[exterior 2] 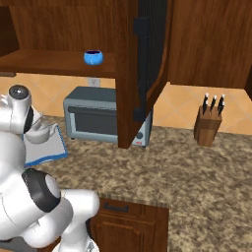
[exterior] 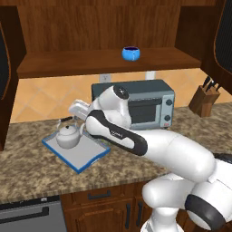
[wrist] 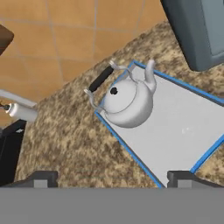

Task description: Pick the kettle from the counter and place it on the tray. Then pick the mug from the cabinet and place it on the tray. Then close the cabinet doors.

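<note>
The white-grey kettle (exterior: 68, 136) (wrist: 127, 103) stands upright on the left end of the blue-rimmed grey tray (exterior: 88, 158) (wrist: 188, 127), its dark handle upright above the lid. My gripper (wrist: 113, 179) (exterior: 76, 113) hangs just above and to the right of the kettle, open, with nothing between its fingers. The blue mug (exterior: 131, 53) (exterior 2: 93, 57) sits on the shelf of the wooden cabinet (exterior: 108, 61). Both cabinet doors stand open: one (exterior: 3, 59) at the left, the other (exterior 2: 147, 64) swung out at the right. The tray lies on the speckled counter (exterior: 27, 167).
A grey toaster oven (exterior: 145, 104) (exterior 2: 93, 118) stands on the counter right behind the tray and my arm. A knife block (exterior: 205, 99) (exterior 2: 207, 125) is at the far right. The open right door hangs out over the counter in front of the toaster oven.
</note>
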